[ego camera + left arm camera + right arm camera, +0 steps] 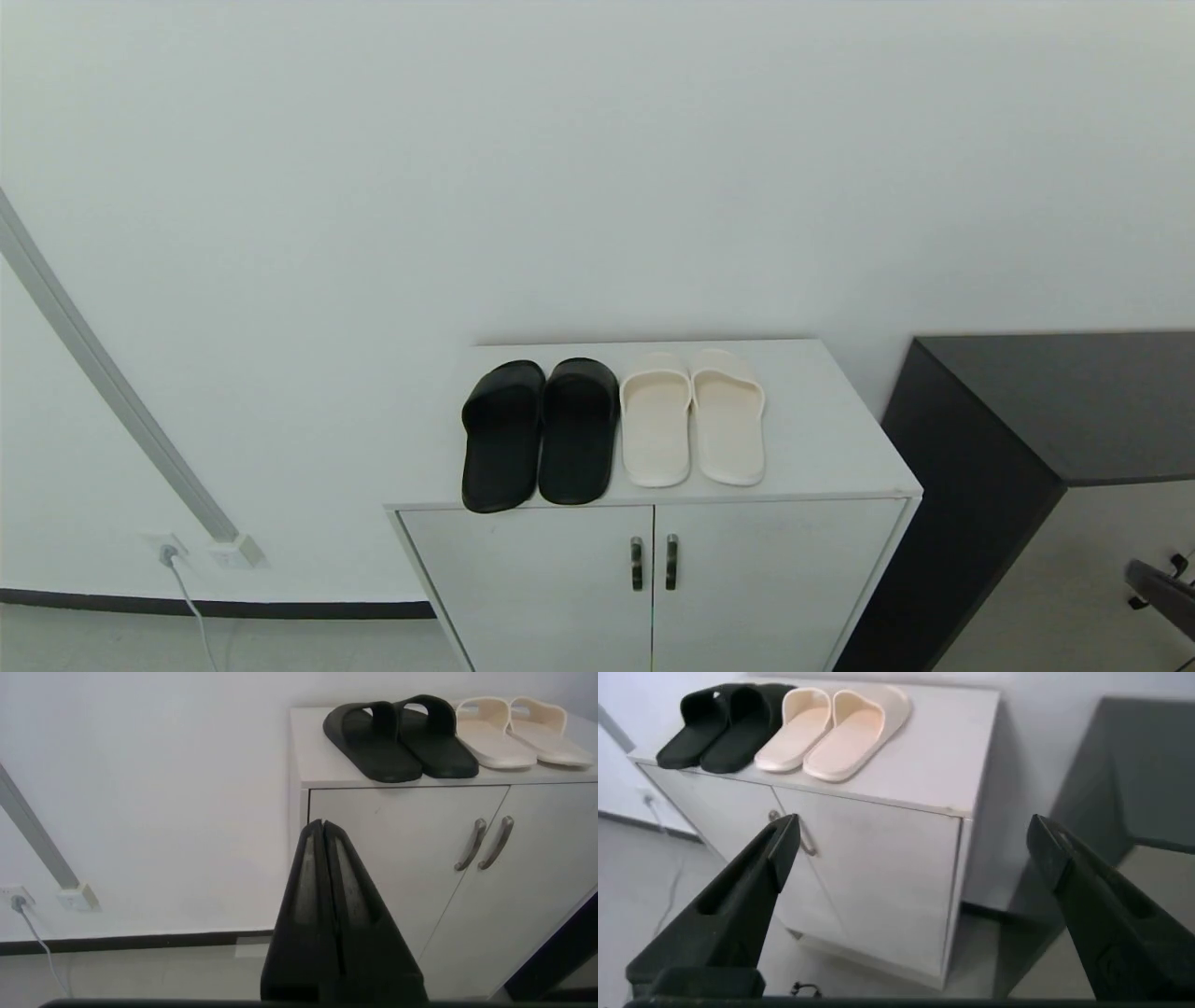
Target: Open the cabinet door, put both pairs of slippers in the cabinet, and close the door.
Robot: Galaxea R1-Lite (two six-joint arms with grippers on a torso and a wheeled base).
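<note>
My left gripper (323, 831) was closed, fingers pressed together, holding nothing. My right gripper (913, 826) stood wide open, also empty. Both hung short of the cabinet (840, 448). Its two doors (766, 579) were shut, handles side by side at the centre seam. Judgement: seize only the right-door handle (671, 561), close squarely across it, and pull along the hinge arc. On the cabinet's top, at 11 o'clock from the handles, lay the black slippers (541, 434), with the cream slippers (693, 417) just beside at their 3 o'clock.
</note>
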